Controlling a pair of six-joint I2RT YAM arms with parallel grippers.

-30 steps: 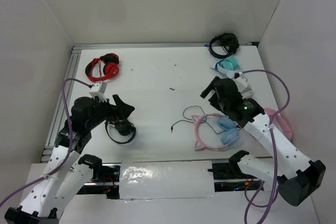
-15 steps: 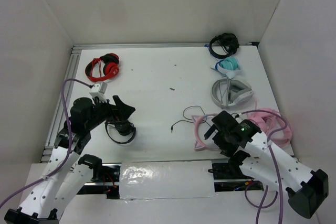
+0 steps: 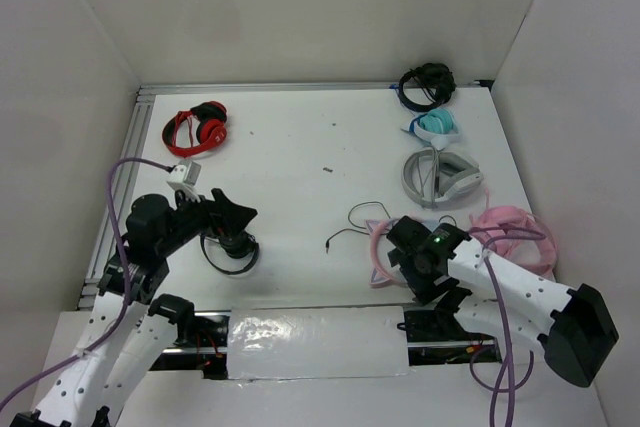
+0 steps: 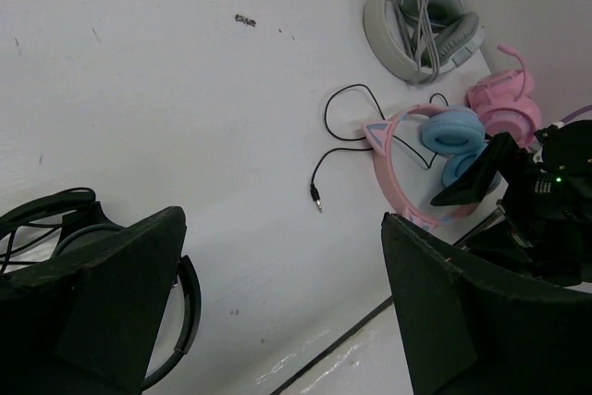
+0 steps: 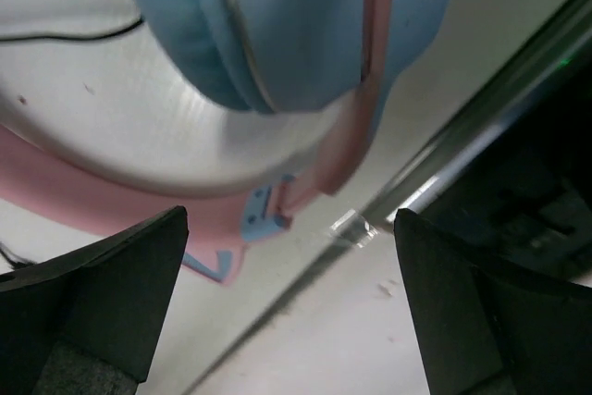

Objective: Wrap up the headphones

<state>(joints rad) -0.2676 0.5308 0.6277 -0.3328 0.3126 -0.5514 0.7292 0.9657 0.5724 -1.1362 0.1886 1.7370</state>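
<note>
**RIGHT TOOL BACK OVER THE CAT-EAR SET, NOTHING GRIPPED YET**

Nearest, by the front edge of the bench (image 3: 300,147): the right tool (image 5: 289,219), swung back within the last second from out over the grey headphones (image 3: 438,175) and dropped low onto the headphones (image 3: 378,252). Spread fully wide, holding nothing. Hangs just above a light-blue ear cup (image 5: 305,16) and the pink headband (image 5: 102,193); contact cannot be told from the wrist view. Headphones flat on the bench right of centre, band arcing to the left, cups hidden under the arm from above.

Level with that on the left: the left tool (image 4: 282,224), likewise released and empty, poised over a black headset (image 3: 232,252) and barely shifted in that second.

A little farther out: the thin black cable (image 4: 344,113), sprawled in a loose loop, with its plug (image 4: 317,199) lying free toward the centre.

Beyond: plain pink headphones (image 3: 515,232) to the right and the grey pair now uncovered. At the far edge, a teal set (image 3: 435,127), a black set (image 3: 427,82) and a red-and-black pair (image 3: 195,129).

Reads as the approach to a first grasp, with wrapping not begun. Probably calls for pinning the band or a cup on the right and gathering the cable from the plug end.
</note>
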